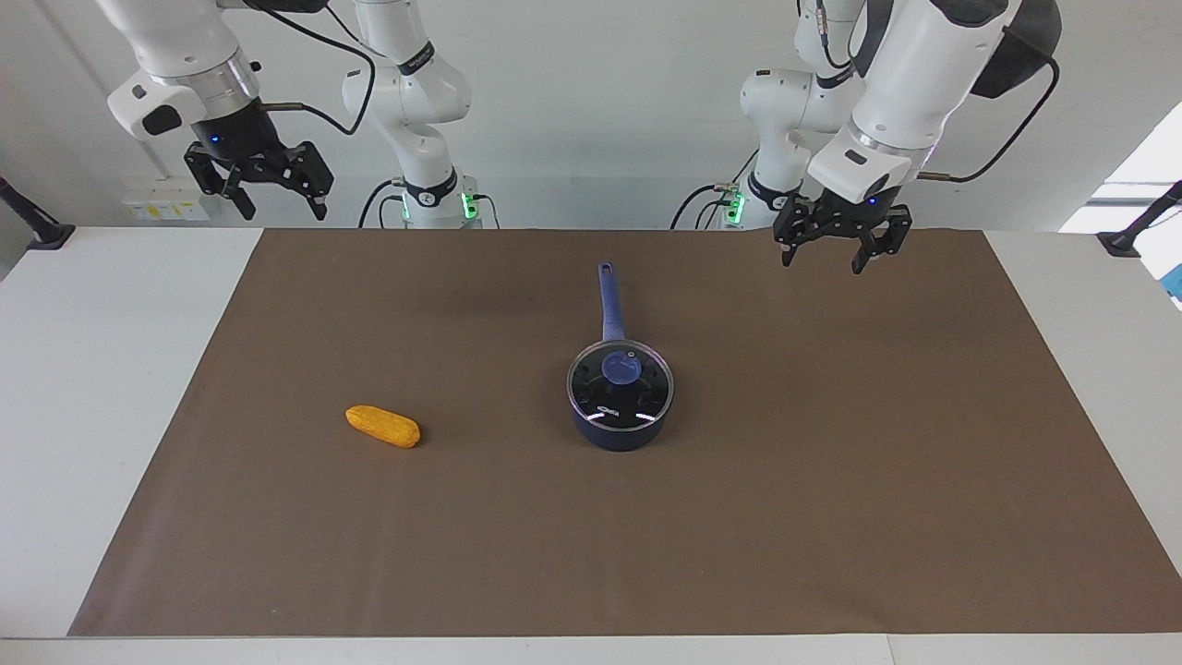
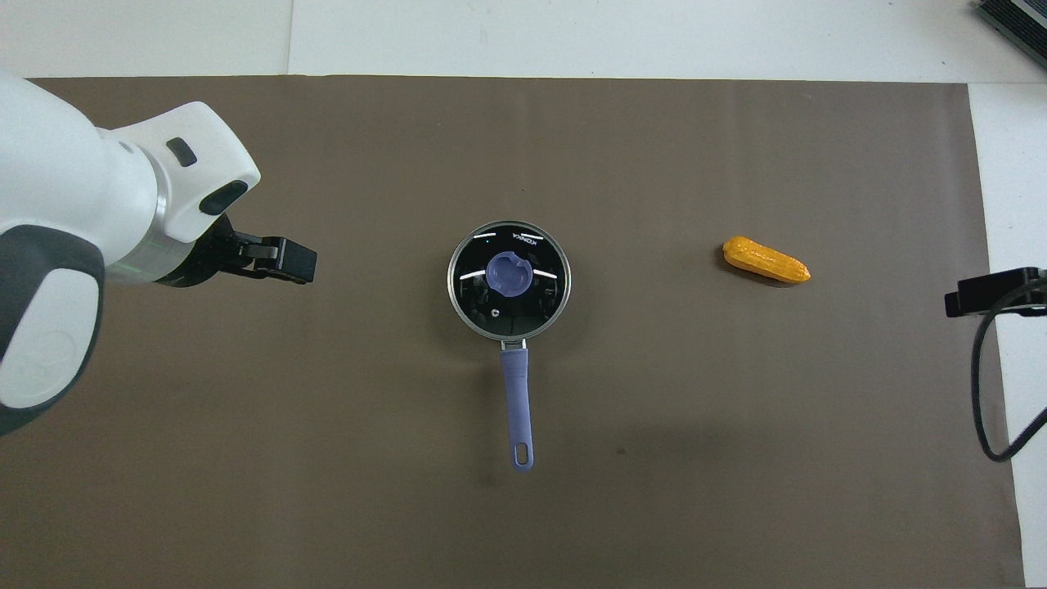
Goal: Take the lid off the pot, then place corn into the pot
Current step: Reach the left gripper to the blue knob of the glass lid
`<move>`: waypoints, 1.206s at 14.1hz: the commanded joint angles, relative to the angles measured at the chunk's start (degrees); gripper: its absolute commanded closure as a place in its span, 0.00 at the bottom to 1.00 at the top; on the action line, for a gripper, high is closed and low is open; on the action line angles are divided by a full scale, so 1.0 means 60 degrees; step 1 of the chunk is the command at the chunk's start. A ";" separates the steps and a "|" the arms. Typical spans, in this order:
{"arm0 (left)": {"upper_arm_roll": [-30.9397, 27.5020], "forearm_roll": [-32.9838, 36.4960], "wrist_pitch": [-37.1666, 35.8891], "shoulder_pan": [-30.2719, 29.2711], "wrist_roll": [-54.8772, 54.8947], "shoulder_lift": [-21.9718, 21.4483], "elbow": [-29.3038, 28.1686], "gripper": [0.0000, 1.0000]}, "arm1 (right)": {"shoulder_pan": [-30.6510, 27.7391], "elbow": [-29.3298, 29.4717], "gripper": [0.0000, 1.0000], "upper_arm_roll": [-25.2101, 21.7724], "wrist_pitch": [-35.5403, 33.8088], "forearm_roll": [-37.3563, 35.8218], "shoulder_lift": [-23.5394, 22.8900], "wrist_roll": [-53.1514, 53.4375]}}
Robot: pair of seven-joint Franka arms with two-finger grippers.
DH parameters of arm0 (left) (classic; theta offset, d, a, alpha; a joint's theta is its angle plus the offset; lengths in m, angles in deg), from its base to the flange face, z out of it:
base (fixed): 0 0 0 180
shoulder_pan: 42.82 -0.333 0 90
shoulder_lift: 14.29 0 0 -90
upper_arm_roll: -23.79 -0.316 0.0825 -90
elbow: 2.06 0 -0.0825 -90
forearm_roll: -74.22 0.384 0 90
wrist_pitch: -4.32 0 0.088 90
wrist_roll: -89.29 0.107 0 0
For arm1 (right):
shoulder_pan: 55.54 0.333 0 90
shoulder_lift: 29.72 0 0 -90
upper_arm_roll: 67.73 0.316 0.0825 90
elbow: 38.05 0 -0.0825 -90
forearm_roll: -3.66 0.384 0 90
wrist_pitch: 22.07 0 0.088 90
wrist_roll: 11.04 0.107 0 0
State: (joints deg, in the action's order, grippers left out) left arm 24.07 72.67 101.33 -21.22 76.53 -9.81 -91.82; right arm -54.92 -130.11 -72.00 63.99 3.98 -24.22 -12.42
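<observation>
The dark blue pot [image 1: 620, 431] stands in the middle of the brown mat, its long blue-violet handle [image 2: 517, 401] pointing toward the robots. The glass lid [image 1: 637, 395] with a blue knob [image 2: 509, 273] lies on the pot. The yellow-orange corn [image 1: 382, 426] [image 2: 766, 259] lies on the mat toward the right arm's end, apart from the pot. My left gripper [image 1: 823, 263] [image 2: 282, 260] hangs open and empty over the mat, between the pot and the left arm's end. Over its own end of the table, my right gripper [image 1: 283, 212] [image 2: 981, 293] waits raised, open and empty.
The brown mat [image 1: 831, 480] covers most of the white table [image 1: 92, 369]. A black cable [image 2: 981, 384] loops down from the right gripper near the mat's edge. A dark object [image 2: 1014, 24] sits at the table corner farthest from the robots, at the right arm's end.
</observation>
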 commanded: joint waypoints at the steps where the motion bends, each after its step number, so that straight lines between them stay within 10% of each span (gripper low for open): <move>1: -0.0150 0.0226 0.0588 0.0631 -0.0437 0.0422 -0.0055 0.00 | -0.0148 -0.0096 0.00 0.0083 0.0026 -0.0141 0.0094 -0.0253; 17: -0.0121 0.1136 0.2668 0.2567 -0.3953 0.3471 0.1308 0.00 | -0.0177 -0.0258 0.00 -0.0005 0.0040 -0.0156 0.0182 -0.0267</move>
State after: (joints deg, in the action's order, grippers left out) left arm 24.18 78.19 116.17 -7.16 54.97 8.75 -86.79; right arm -55.39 -130.40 -72.31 63.91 3.98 -24.21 -12.45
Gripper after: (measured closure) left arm 0.000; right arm 0.000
